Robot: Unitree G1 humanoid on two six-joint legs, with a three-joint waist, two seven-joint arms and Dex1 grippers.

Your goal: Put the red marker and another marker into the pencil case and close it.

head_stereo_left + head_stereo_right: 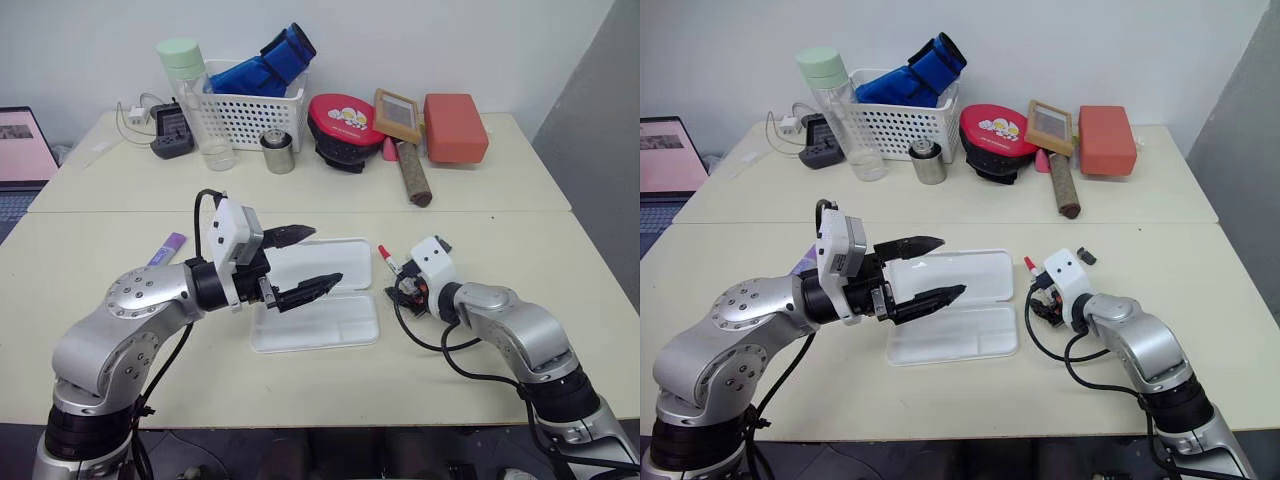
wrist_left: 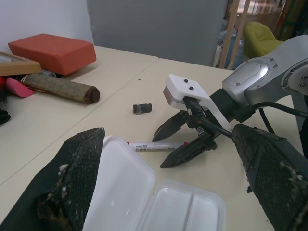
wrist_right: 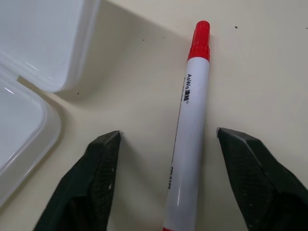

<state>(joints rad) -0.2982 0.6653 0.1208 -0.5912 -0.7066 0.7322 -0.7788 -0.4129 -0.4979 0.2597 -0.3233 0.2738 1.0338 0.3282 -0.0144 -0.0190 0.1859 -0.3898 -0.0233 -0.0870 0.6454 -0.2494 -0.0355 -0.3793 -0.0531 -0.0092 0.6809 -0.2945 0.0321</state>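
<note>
The pencil case [image 1: 330,322] lies open and empty on the table's middle, a flat white shell with its lid folded back. My left gripper [image 1: 327,255] hovers open just above its left part, holding nothing. The red marker [image 3: 191,130], a white barrel with a red cap, lies on the table just right of the case. My right gripper [image 3: 168,137] is low over it, open, one finger on each side of the barrel without touching it. The purple marker [image 1: 168,247] lies on the table to the left, behind my left arm.
A small black object [image 1: 443,243] lies just beyond my right wrist. At the back stand a white basket [image 1: 250,115] with a blue item, a green-capped bottle [image 1: 195,100], a metal cup [image 1: 278,152], a red case [image 1: 345,122], a brown roll [image 1: 413,175] and an orange box [image 1: 455,127]. A laptop [image 1: 22,150] sits at the far left.
</note>
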